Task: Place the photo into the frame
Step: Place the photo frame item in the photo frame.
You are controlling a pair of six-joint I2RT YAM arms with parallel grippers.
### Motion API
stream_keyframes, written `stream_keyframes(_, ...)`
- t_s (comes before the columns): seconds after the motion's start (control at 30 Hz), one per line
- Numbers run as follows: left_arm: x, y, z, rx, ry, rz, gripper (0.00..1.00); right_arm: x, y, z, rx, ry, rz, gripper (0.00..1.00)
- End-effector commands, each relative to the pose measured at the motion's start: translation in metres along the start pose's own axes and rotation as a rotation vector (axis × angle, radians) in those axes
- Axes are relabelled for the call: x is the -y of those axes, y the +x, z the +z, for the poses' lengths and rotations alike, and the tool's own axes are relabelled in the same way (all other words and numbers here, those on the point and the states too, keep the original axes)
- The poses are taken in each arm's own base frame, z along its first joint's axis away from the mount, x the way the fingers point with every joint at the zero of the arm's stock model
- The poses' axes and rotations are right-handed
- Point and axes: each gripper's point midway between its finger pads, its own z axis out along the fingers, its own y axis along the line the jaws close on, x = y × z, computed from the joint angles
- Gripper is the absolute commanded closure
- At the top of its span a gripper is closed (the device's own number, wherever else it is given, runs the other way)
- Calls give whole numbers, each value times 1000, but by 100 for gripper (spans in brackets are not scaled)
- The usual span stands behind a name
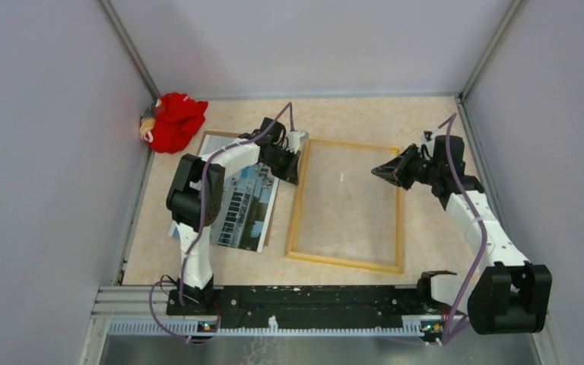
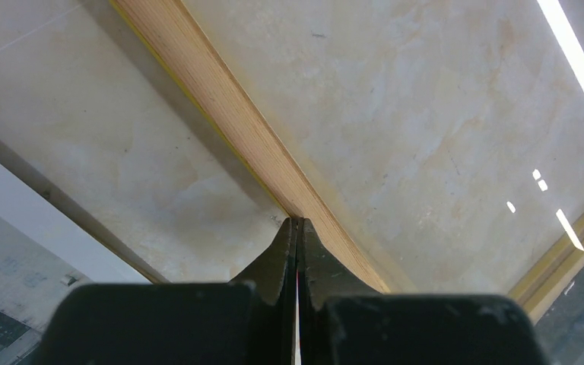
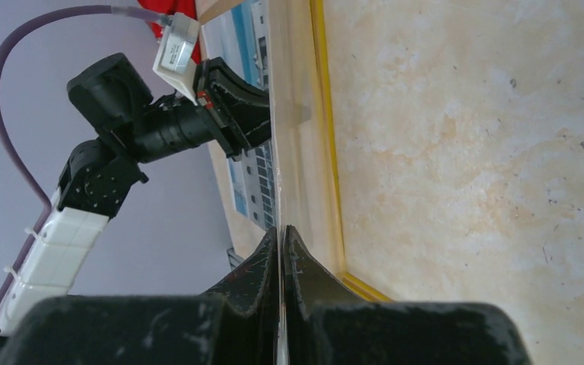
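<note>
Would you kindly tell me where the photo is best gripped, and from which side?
Likely its near right corner, from the near side: the photo lies flat on the brown board, that corner seems to overhang it, and the left arm covers the far end.

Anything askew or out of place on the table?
The rectangular paper photo of a building lies skewed over the plain brown backing board, edges not parallel to it. A crumpled red fabric bundle sits in the far left corner, apart from the rest. The thin wood-coloured rectangular frame lies flat, slightly rotated.
</note>
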Motion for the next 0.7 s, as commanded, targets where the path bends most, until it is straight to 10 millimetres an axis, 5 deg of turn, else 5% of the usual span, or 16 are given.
stream_keyframes(0.0,0,21,6,-61,-16,-18,100,20,12,-6,-22,38,36,100)
stream_keyframes(0.37,-1,23,7,-69,-19,-23,100,69,9,-13,2,124,93,100)
stream_keyframes(0.67,-1,25,7,-75,-18,-28,100,83,19,-8,-14,95,154,100)
